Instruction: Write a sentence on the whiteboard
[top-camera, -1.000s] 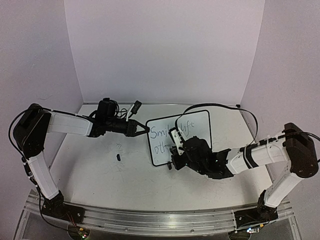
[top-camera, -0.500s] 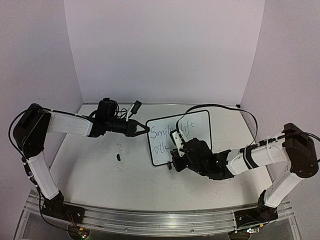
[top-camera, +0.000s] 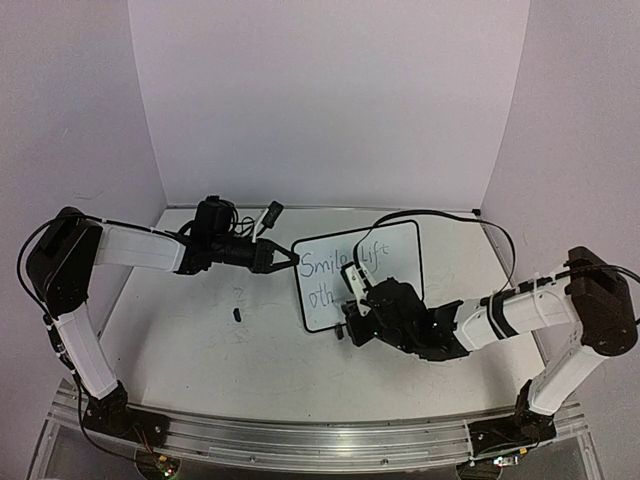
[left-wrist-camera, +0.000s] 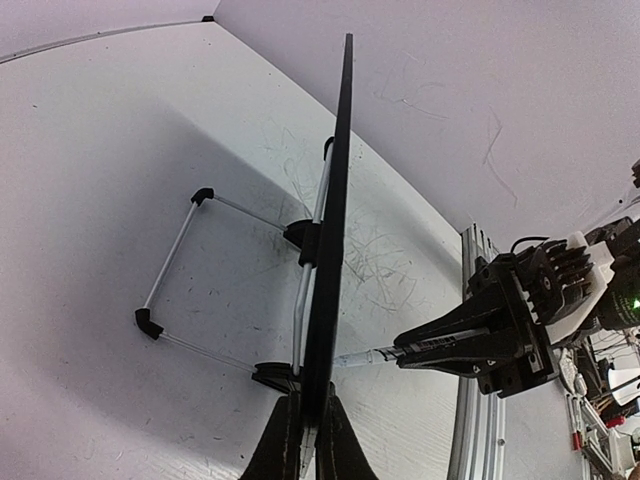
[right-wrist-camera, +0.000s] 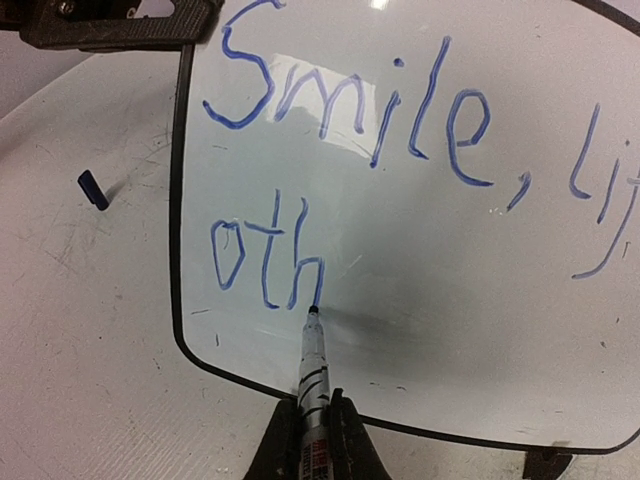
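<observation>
The whiteboard (top-camera: 385, 262) stands upright mid-table, seen edge-on in the left wrist view (left-wrist-camera: 335, 200). My left gripper (top-camera: 284, 258) (left-wrist-camera: 308, 440) is shut on its left edge. The sentence (right-wrist-camera: 350, 110) is in blue ink: the top line reads "Smile, lif" before the frame cuts it off, and below it stands "oth" (right-wrist-camera: 265, 255). My right gripper (top-camera: 352, 303) (right-wrist-camera: 313, 440) is shut on a silver marker (right-wrist-camera: 316, 360). The marker's tip touches the board at the foot of the "h".
A small dark marker cap (top-camera: 238, 314) (right-wrist-camera: 92, 189) lies on the scuffed tabletop left of the board. The board's wire stand (left-wrist-camera: 170, 270) spreads out behind it. White walls close the back and sides, and a metal rail (top-camera: 300, 440) runs along the near edge.
My right gripper has slid slightly down and right with the marker along the second line. The left arm and the board have not moved.
</observation>
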